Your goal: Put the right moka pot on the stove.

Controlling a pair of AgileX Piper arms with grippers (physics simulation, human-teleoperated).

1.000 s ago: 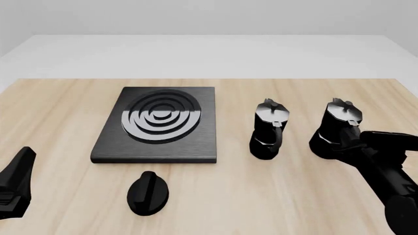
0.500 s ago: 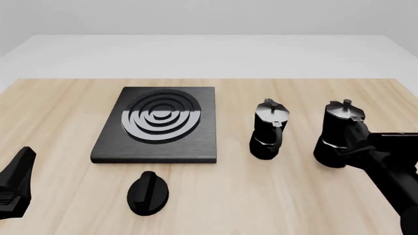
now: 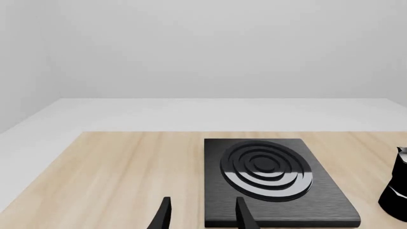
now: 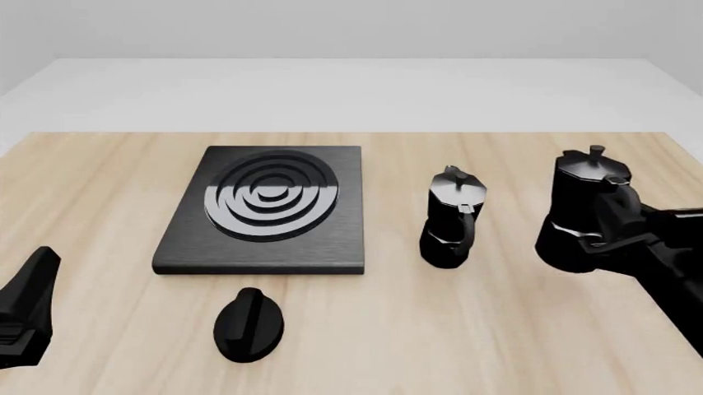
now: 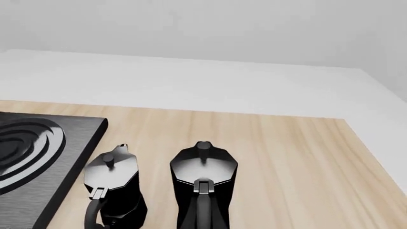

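Observation:
The right moka pot (image 4: 584,206) is black and faceted with a greyish lid, and stands upright at the table's right side. My right gripper (image 4: 617,224) is shut on its handle side and seems to hold it slightly above the wood. In the right wrist view this pot (image 5: 203,183) fills the centre, handle toward the camera. The stove (image 4: 269,206), a dark slab with glossy rings, lies left of centre; it also shows in the left wrist view (image 3: 267,176) and in the right wrist view (image 5: 35,143). My left gripper (image 3: 202,219) is open and empty near the front left (image 4: 28,309).
A second black moka pot (image 4: 450,218) stands between the stove and the held pot, also seen in the right wrist view (image 5: 113,186) and at the left wrist view's edge (image 3: 397,191). A small black oval knob (image 4: 249,323) lies in front of the stove.
The right moka pot has risen and shifted slightly right with my right gripper on it. The left arm, stove, second pot and knob have not moved.

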